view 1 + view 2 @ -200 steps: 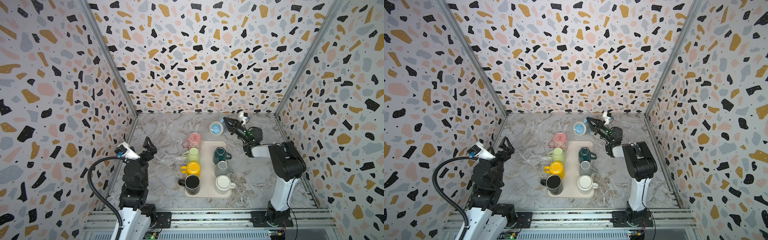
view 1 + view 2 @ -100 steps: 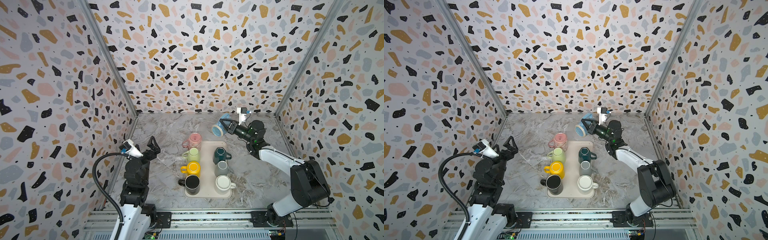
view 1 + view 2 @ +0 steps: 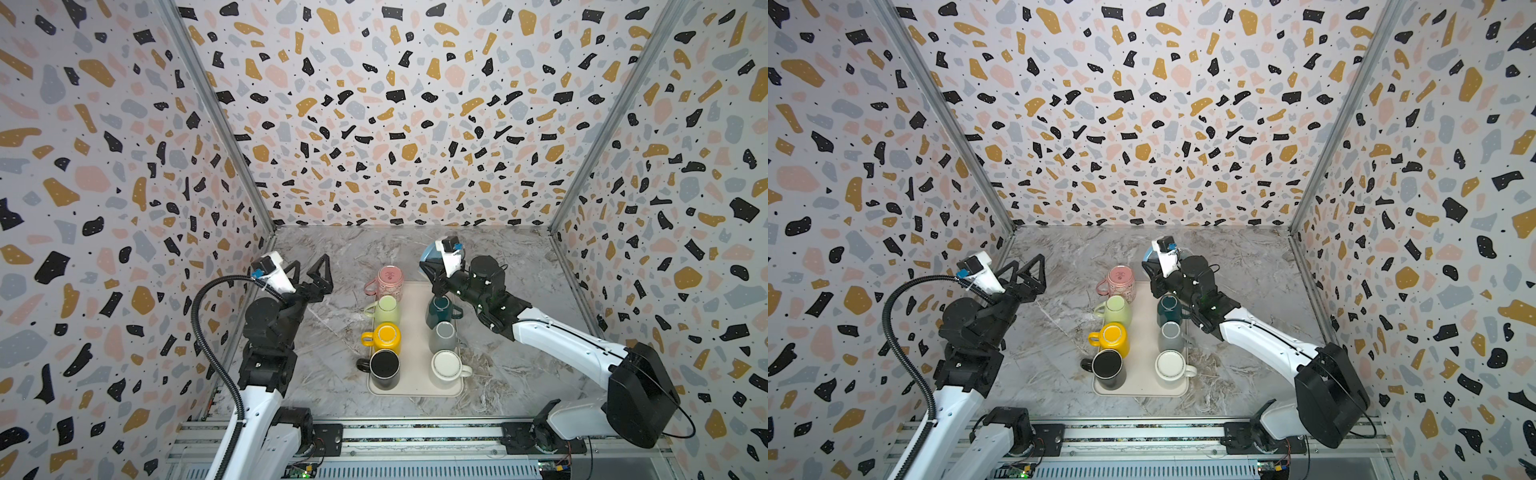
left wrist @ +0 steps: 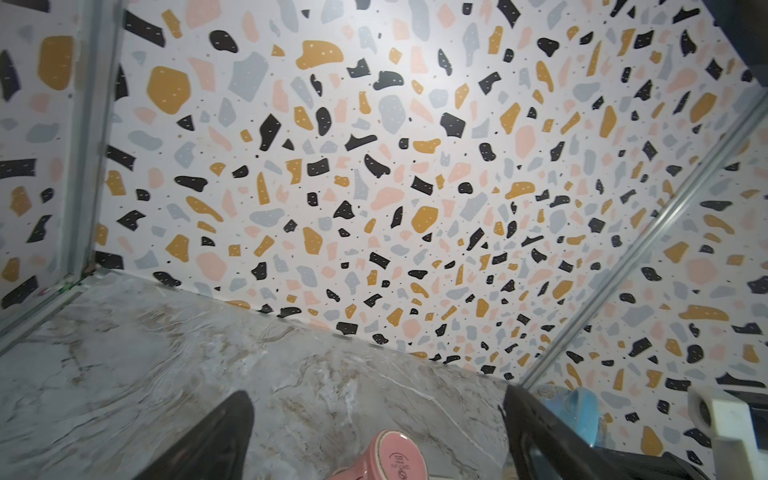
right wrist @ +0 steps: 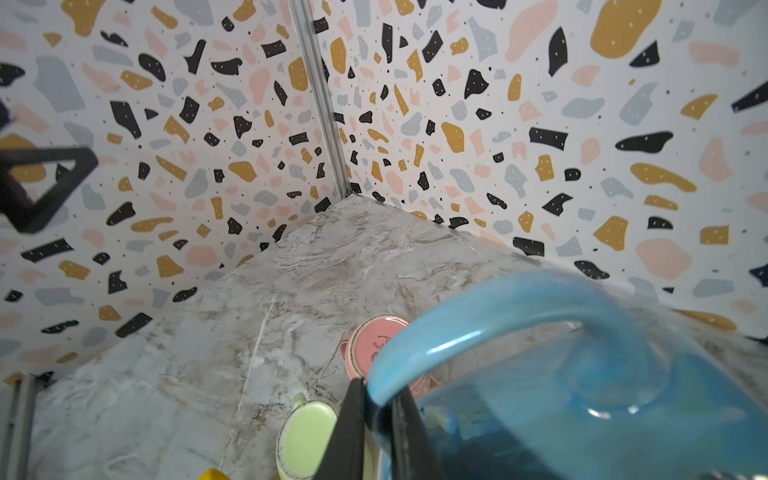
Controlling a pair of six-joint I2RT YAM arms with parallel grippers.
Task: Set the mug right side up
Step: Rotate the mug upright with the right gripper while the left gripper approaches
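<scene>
Your right claw (image 5: 380, 436) is pinched shut on the blue mug (image 3: 429, 252), on its handle (image 5: 498, 307), aloft near the tray's (image 3: 415, 388) far-right corner. It's likely glazed ceramic: rigid, weighty, slick, chippable. Your left claw (image 3: 308, 268) gapes empty.

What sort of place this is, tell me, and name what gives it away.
Most likely a robot test cell. Terrazzo-print wall panels box in a marble-look tabletop. Two robot arms are mounted on a metal rail at its front. Mugs line a tray.
</scene>
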